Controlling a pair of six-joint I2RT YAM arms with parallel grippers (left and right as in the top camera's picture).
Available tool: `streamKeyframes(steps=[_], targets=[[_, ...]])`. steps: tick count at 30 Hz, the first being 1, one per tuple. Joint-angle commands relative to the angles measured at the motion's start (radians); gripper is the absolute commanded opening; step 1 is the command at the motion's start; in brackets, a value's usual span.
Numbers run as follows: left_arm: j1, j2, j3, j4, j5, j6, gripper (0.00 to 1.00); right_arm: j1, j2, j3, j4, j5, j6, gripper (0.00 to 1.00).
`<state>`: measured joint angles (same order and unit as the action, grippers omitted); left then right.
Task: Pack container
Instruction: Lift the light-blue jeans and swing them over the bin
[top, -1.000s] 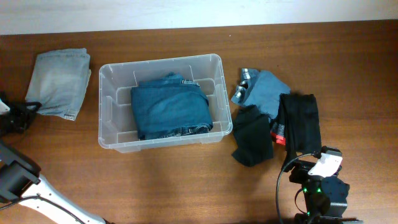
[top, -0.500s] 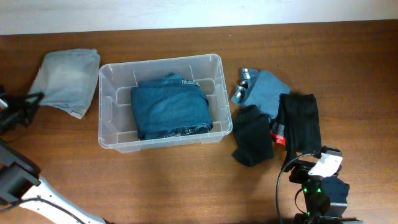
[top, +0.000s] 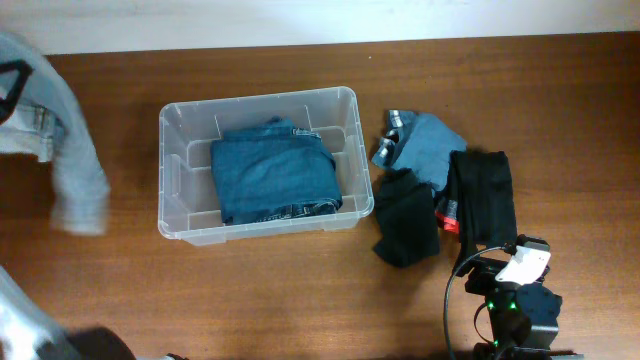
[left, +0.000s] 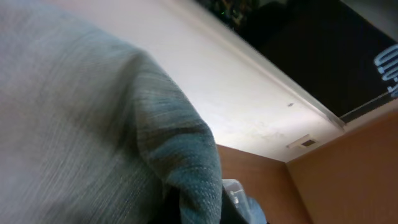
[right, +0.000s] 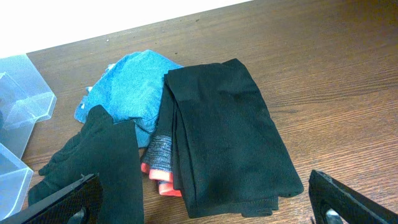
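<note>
Overhead, the container (top: 172, 175) is sitting right of the left gripper (top: 12, 78), with dark jeans (top: 275, 175) inside. The pale denim (top: 72, 150), flat a moment ago, is now hanging in its grip, probably going inside next. The right gripper (right: 202, 186) is waiting, fingers wide.

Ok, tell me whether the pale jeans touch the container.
Apart: overhead shows bare table between the pale jeans and the container.

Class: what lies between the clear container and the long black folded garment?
Overhead, a smaller black garment and a blue cloth lie between the container and the long black garment.
</note>
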<state>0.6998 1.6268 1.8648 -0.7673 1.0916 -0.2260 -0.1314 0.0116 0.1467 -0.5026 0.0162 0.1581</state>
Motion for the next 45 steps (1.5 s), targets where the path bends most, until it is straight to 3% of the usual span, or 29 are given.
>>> streamKeyframes(steps=[1, 9, 18, 24, 31, 34, 38, 45], targets=[[-0.078, -0.132, 0.018, -0.015, -0.059, -0.078, 0.00, -0.006, -0.008, -0.006, -0.002, -0.005, 0.008, 0.98], [-0.260, -0.272, 0.018, -0.054, -0.230, -0.122, 0.00, -0.006, -0.008, -0.006, -0.002, -0.005, 0.008, 0.98], [-0.269, -0.283, 0.018, -0.061, -0.271, -0.116, 0.00, -0.006, -0.008, -0.006, -0.002, -0.005, 0.008, 0.98], [-0.229, -0.283, 0.018, -0.085, -0.461, -0.048, 0.00, -0.006, -0.008, -0.006, -0.002, -0.005, 0.008, 0.98], [-0.138, -0.283, 0.018, -0.241, -0.714, 0.077, 0.00, -0.006, -0.008, -0.006, -0.002, -0.005, 0.008, 0.98], [-0.124, -0.280, 0.018, -0.263, -0.741, 0.192, 0.00, -0.006, -0.008, -0.006, -0.002, -0.005, 0.008, 0.98], [-0.124, -0.259, 0.018, -0.267, -0.749, 0.228, 0.00, -0.006, -0.008, -0.006, -0.002, -0.005, 0.008, 0.98], [-0.123, -0.209, 0.018, -0.264, -1.093, 0.259, 0.00, -0.006, -0.008, -0.006, -0.002, -0.005, 0.008, 0.98]])
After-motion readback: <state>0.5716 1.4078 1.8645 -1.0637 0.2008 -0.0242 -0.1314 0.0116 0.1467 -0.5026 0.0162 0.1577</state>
